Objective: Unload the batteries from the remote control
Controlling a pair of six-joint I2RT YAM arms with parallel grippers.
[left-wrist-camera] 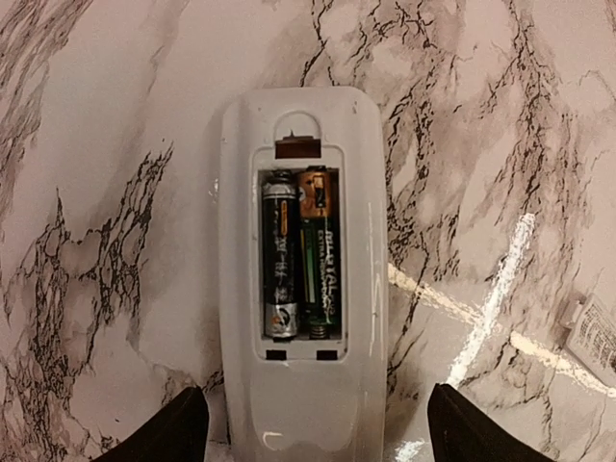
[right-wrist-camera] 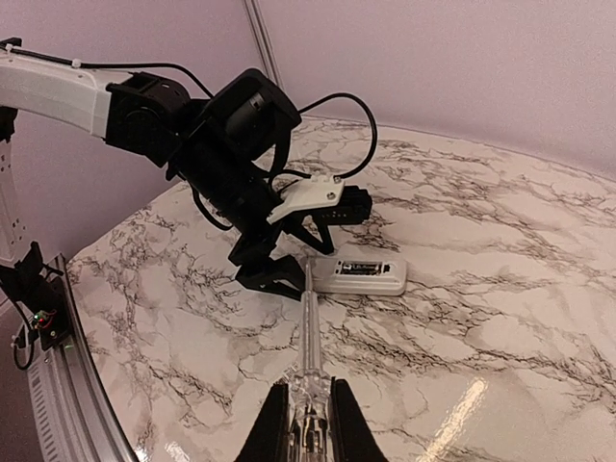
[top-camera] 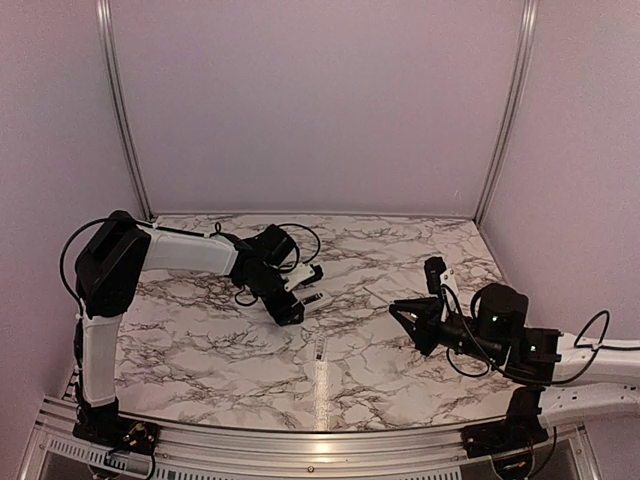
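Left pincer (left-wrist-camera: 322,428) tips stand spread either side of the near end of the remote control (left-wrist-camera: 236,289), clear of its sides; it lies back-up on the marble surface (left-wrist-camera: 106,192), both batteries (left-wrist-camera: 300,255) exposed and seated in it. We judge an off-centre squeeze could skid it, and the right pincer (right-wrist-camera: 310,423), pinched on a thin rod (right-wrist-camera: 309,337), could flick a cell away.

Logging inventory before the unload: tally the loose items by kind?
remote control: 1
batteries: 2
white cover piece: 1
clear-handled rod, in the right claw: 1
Total: 5
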